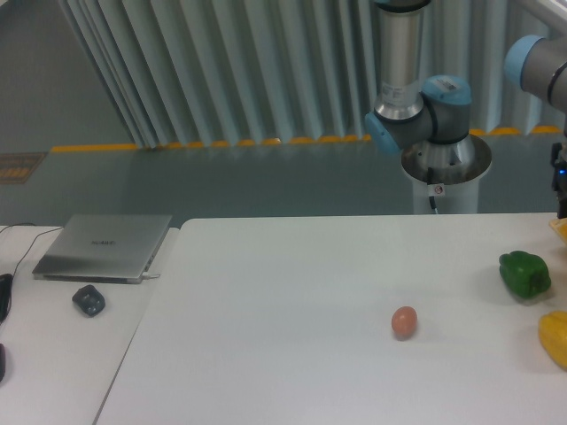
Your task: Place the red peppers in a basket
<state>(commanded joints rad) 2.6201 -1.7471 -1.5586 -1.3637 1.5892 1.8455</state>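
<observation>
In the fixed camera view, the robot arm (403, 62) stood behind the white surface (292, 354), and its far end came down at the right edge of the picture. Only a dark part of the gripper (560, 186) with a small blue light showed there. The fingers were cut off by the edge, so I cannot tell if they were spread or pressed together.

The red pepper did not show in this view, so I cannot say where it was.

A green bell pepper (524, 274) lay on the surface below the gripper and slightly to its left. A yellow pepper (555, 338) lay lower, half cut by the edge. A brown egg (404, 322) lay well apart, to the lower left. A closed laptop (104, 246) and a small dark object (89, 301) were far to the left.
</observation>
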